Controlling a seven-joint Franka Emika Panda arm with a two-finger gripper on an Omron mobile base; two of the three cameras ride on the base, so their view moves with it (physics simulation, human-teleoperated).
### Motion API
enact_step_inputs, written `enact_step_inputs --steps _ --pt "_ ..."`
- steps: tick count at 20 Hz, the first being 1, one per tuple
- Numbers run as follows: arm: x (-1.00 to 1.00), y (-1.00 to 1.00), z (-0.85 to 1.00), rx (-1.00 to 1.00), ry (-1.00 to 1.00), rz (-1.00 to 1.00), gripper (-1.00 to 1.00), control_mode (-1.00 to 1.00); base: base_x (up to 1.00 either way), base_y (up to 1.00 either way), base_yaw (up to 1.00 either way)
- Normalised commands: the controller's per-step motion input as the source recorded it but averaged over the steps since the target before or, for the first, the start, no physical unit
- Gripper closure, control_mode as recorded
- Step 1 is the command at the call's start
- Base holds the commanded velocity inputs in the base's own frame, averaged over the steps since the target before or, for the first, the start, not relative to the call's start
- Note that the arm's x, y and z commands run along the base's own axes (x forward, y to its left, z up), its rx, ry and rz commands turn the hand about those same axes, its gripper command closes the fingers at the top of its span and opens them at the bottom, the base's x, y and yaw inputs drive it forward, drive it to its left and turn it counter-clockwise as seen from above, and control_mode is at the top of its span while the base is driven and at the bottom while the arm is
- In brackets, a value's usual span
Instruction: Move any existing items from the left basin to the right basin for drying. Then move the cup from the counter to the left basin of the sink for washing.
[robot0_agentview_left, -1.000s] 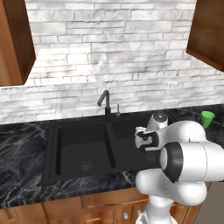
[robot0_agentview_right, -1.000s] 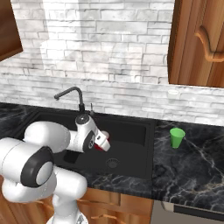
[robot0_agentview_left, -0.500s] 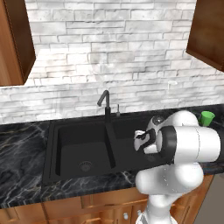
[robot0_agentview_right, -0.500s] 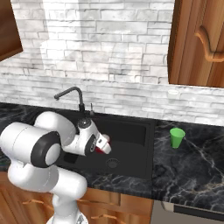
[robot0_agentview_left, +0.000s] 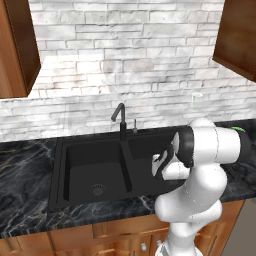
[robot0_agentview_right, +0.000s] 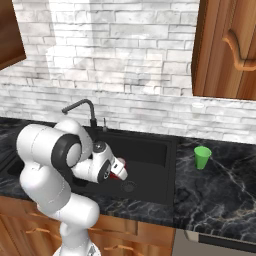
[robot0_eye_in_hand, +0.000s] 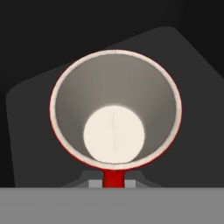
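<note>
Red cup (robot0_eye_in_hand: 115, 127) is pinched by its handle in my gripper (robot0_agentview_right: 121, 170), whose tips are squeezed tight on the cup's handle. I hold it over the right basin (robot0_agentview_right: 150, 172), low inside the sink (robot0_agentview_left: 65, 165). My grip is only on the thin handle, so the cup could slip and fall if I tilt or shake. If I let go too high, it might bounce or roll. The green cup (robot0_agentview_right: 202, 157) waits on the counter (robot0_agentview_right: 220, 195), well apart.
</note>
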Motion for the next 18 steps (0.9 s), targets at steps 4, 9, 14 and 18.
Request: enact_step_inputs --steps 4,9,14,18 --pt "0.11 0.00 -0.27 0.00 0.00 0.02 1.00 -1.00 0.00 0.00 0.00" --pt "0.12 0.00 -0.24 0.00 0.00 0.02 1.00 -1.00 0.00 0.00 0.00" --pt "0.16 -0.02 -0.21 0.00 0.03 0.03 1.00 -1.00 0.00 0.00 0.00" --pt "0.18 -0.05 -0.17 0.00 0.05 0.05 1.00 -1.00 0.00 0.00 0.00"
